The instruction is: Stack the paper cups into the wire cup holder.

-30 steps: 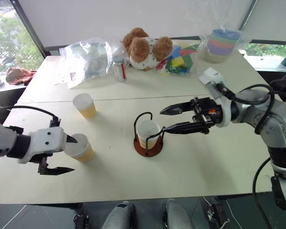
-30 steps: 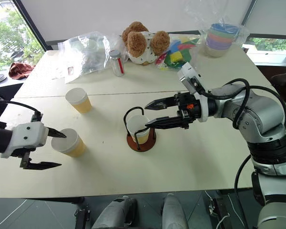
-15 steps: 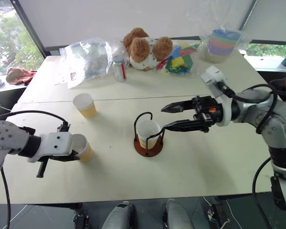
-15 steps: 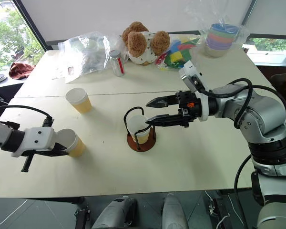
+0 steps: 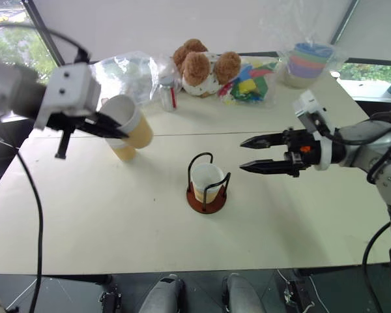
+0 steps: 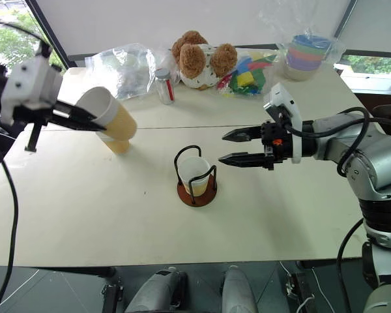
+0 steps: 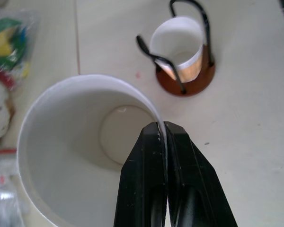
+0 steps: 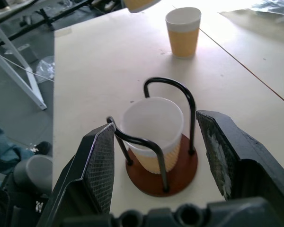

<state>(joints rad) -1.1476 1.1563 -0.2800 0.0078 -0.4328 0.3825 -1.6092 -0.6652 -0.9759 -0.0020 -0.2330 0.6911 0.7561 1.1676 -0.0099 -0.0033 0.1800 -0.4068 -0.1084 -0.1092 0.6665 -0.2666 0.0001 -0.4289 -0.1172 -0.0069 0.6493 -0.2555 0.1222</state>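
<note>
Three paper cups noted: one in the wire cup holder mid-bench, one standing behind, one aloft, rim pinched in the left hand. Right hand gaped empty beside the holder. We read no writing. Windows behind.

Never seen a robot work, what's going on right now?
Left pincer clamped on paper cup rim, lifted. Right pincer open beside wire holder. One cup inside. Nothing blocking.
</note>
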